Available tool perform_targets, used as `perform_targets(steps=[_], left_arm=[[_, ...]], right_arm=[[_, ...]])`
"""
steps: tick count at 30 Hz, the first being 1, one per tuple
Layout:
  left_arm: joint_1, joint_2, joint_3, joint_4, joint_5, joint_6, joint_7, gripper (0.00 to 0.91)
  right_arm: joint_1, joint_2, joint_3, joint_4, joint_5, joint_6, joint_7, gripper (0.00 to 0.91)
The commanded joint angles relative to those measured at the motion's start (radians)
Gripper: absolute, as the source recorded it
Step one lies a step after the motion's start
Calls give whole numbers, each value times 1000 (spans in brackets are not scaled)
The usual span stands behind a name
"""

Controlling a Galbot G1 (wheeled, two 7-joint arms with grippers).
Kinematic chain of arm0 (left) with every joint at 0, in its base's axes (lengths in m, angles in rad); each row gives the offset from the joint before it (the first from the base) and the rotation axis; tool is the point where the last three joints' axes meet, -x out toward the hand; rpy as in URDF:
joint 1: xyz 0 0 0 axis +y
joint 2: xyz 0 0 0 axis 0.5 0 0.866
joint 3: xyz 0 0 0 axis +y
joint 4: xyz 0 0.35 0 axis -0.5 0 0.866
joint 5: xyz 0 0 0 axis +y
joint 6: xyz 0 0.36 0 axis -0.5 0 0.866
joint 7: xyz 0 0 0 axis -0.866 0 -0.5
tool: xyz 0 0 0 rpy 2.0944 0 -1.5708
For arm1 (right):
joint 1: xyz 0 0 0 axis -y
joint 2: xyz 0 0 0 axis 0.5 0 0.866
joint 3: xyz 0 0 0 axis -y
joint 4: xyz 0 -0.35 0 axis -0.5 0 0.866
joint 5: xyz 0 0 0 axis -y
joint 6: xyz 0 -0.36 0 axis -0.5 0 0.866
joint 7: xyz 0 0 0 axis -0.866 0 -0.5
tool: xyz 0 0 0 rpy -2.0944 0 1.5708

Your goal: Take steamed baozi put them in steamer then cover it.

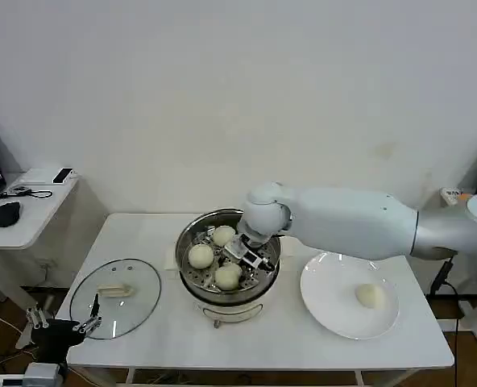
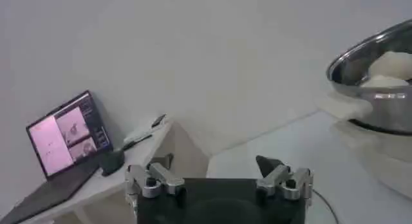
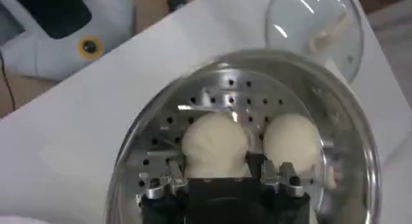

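Right tool [image 1: 247,251]: reaches in from the right and hangs inside the steamer [image 1: 192,276], over its right half; in the right wrist view its fingers stand a little apart on either side of one bun, and whether they press it I cannot tell.
Left tool [image 1: 89,325]: parked well above the near left corner of the worktop [image 1: 158,334]; its fingers are spread apart with nothing between them, as the left wrist view shows [image 2: 219,179].
Steamer: shiny steel pot on a white base, at the middle of the worktop, uncovered, its perforated tray visible.
Steamed baozi in the steamer: three pale buns lie on the tray, one at the far side [image 1: 223,235], one at the left [image 1: 201,255], one at the near side [image 1: 227,276].
Fourth baozi [image 1: 370,295]: alone on the white plate [image 1: 327,302], right of the steamer and well apart from it.
Cover [image 1: 134,302]: clear glass lid lying flat on the worktop left of the steamer, beige handle up, near the steamer but not touching it.
Side desk [image 1: 29,218]: far left, carrying a black mouse [image 1: 6,213]; the left wrist view shows an open laptop [image 2: 61,136] on it.
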Motion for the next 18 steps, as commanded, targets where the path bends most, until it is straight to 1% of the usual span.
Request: perform_targets(steps=[1,2,3,4,5,11,13,15,16,18], left_arm=[[2,0,-3,0,-1,0,0,907],[3,1,-3,0,-1,0,-1,907],[3,1,-3,0,-2,0,-1,907],[4,2,-5,0,-3,0,-1,907],[4,2,-6,-1,-4,0,-1,907],[-3,8,-7,2,-8,0,-1,907],[-7,10,-6,3,-10,0,0,907],[-12,11,-5,6,-11,-1,1,907],[-15,11,-5,7,-13,0,1,907],[-23,14,-7,10,-15,0,1,907]], right_arm=[[-8,30,-14,-7,-16,44,-10,645],[-7,28,-16,-7,-15,44,-11,645],[-4,23,-18,-6,-12,53,-10,867],[-3,21,-19,-6,-11,60,-7,907],[-3,16,-18,-6,-11,71,-1,907],[17,-19,-4,-2,-11,68,3,907],[28,-43,19,-4,-2,54,49,907],[37,-69,39,1,11,40,69,907],[41,-85,45,6,26,17,82,907],[54,-122,65,13,45,-17,87,907]])
